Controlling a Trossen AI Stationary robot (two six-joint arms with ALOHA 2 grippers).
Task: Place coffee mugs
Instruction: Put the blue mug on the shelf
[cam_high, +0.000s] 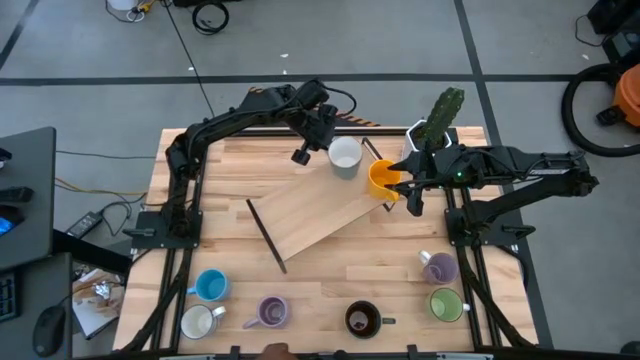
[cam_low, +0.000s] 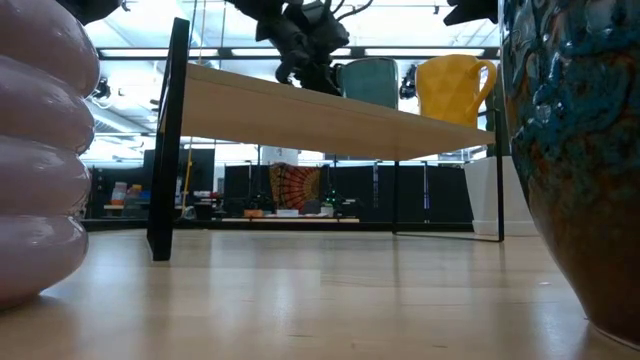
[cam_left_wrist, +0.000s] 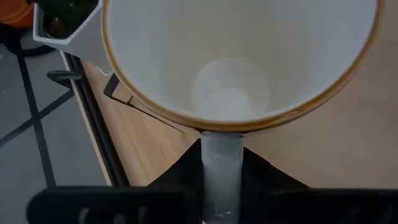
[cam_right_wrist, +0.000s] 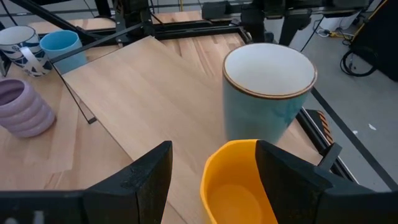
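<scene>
A raised wooden board (cam_high: 310, 205) stands over the table's middle. At its far right end stand a blue-green mug with a brown rim (cam_high: 345, 157) and an orange mug (cam_high: 382, 178). My left gripper (cam_high: 322, 140) reaches in from the far left and is shut on the blue-green mug. My right gripper (cam_right_wrist: 212, 148) is open. Its fingers stand on either side of the orange mug (cam_right_wrist: 239, 186), and I see no hold. Near the table's front edge stand blue (cam_high: 210, 286), white (cam_high: 198, 321), lavender (cam_high: 270, 312), dark brown (cam_high: 362, 319), green (cam_high: 446, 304) and lavender (cam_high: 438, 266) mugs. My left gripper pinches the blue-green mug's handle (cam_left_wrist: 222, 165) between its two fingers (cam_left_wrist: 261, 177), coming at it slanting down from the table's far left. The mug stays upright, mouth up. Whether its base (cam_low: 370, 98) rests on the board or hangs just above it, I cannot tell.
A white faceted pot with a green cactus (cam_high: 437, 125) stands at the far right, close behind the orange mug. The board rests on thin dark legs (cam_low: 165, 150) with open room beneath. A dark leg stands at the board's left edge.
</scene>
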